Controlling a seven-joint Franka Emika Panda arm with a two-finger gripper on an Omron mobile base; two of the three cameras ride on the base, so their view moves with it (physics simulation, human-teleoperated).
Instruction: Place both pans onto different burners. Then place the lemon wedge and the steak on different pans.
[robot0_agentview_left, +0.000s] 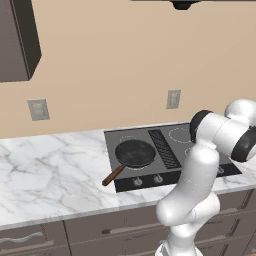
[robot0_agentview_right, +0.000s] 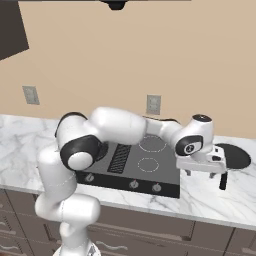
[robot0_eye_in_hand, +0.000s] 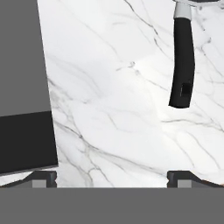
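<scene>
Dark pan (robot0_agentview_right: 234, 156) sits on the counter (robot0_agentview_right: 210, 197) right of the cooktop (robot0_agentview_right: 145, 172), off any burner. Its handle (robot0_eye_in_hand: 182, 65) points back toward the counter's front edge; in the hand view it lies ahead of me and off toward one tip, not between them. Wood-handled pan (robot0_agentview_left: 134, 153) is already on the front-left burner (robot0_agentview_left: 131, 167), so that half looks done.

My fingers (robot0_agentview_right: 205, 174) are spread as wide as they go, holding nothing, hovering over bare marble between the cooktop edge and that handle.

Step in hand, as I read it: grab the dark pan by its handle.
- Shift sideways until the handle is centred between the tips.
- Line the tips up across the handle, not along it.
- Grip near the pan end, not the tail: less droop when lifted.
- Come straight down, close fully, lift level.
- Target a free right-side burner (robot0_agentview_right: 148, 164), clear of the other pan.

Can't see the lemon or steak from here.
</scene>
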